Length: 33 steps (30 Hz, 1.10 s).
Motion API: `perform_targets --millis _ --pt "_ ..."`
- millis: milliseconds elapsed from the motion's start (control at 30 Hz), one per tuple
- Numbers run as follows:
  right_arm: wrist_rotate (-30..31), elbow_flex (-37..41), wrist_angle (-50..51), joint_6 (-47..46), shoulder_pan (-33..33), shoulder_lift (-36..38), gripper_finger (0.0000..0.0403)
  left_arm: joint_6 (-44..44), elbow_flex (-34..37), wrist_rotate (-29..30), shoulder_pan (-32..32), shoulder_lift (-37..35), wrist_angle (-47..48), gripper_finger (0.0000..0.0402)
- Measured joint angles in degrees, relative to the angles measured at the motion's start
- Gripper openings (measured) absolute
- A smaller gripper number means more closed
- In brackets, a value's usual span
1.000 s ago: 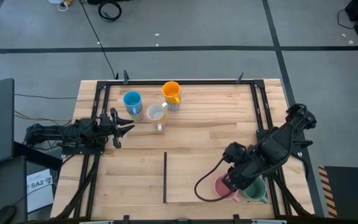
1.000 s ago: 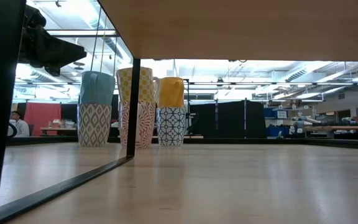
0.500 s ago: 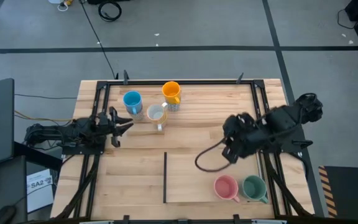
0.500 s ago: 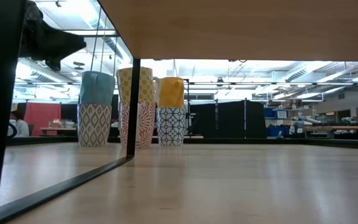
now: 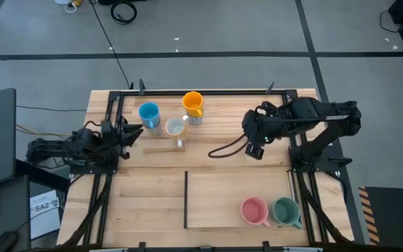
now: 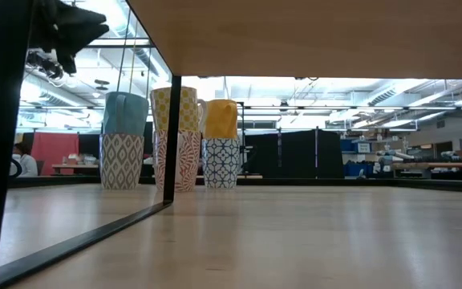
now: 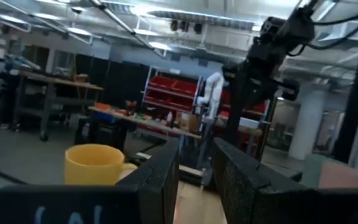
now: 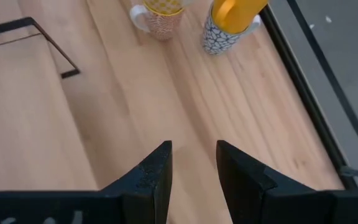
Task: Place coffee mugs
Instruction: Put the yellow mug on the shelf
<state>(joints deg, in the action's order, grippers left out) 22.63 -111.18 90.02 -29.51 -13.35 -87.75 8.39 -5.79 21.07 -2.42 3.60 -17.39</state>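
Observation:
Six mugs stand in three stacks of two near the far edge: blue mug (image 5: 149, 114), orange mug (image 5: 193, 105) and a yellow-patterned mug with a white inside (image 5: 176, 128), each on a patterned mug. The low view shows the same three stacks: blue mug (image 6: 124, 140), yellow-patterned mug (image 6: 176, 138), orange mug (image 6: 221, 143) on top. The pink mug (image 5: 255, 211) and green mug (image 5: 286, 210) stand side by side near the near right corner. My left gripper (image 5: 129, 132) is open, left of the blue mug. My right gripper (image 5: 252, 134) is open and empty, in the air right of the orange mug (image 8: 232, 18).
Black frame rails (image 5: 115, 126) run along the table's left, right and far sides. The black frame edge of a raised wooden shelf marks the near middle. A black cable (image 5: 226, 150) hangs in a loop below my right arm. Bare wood lies between the two mug groups.
My right gripper has risen from beside the pink and green mugs and swung toward the far edge and leftward, ending right of the orange mug. The pink and green mugs stay standing where it left them. My left gripper has drawn back a little toward the left edge and risen.

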Motion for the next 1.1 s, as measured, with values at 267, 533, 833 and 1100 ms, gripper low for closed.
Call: perform_targets --millis 267,533,833,1100 --pt "0.09 0.06 0.00 5.70 2.23 0.03 0.0130 -0.95 -11.33 5.82 0.00 14.04 3.18 0.0103" --pt "0.25 0.07 0.00 7.28 2.11 0.03 0.0130 -1.61 -29.56 8.27 3.37 29.57 15.22 0.0123" --pt "1.76 0.07 -0.02 14.89 4.28 0.23 0.0130 -1.72 -52.03 3.12 16.64 47.50 31.87 0.0188" --pt "0.23 0.07 -0.35 16.82 8.09 0.36 0.0130 -4.84 -69.22 -2.69 29.15 62.68 40.84 0.0196"
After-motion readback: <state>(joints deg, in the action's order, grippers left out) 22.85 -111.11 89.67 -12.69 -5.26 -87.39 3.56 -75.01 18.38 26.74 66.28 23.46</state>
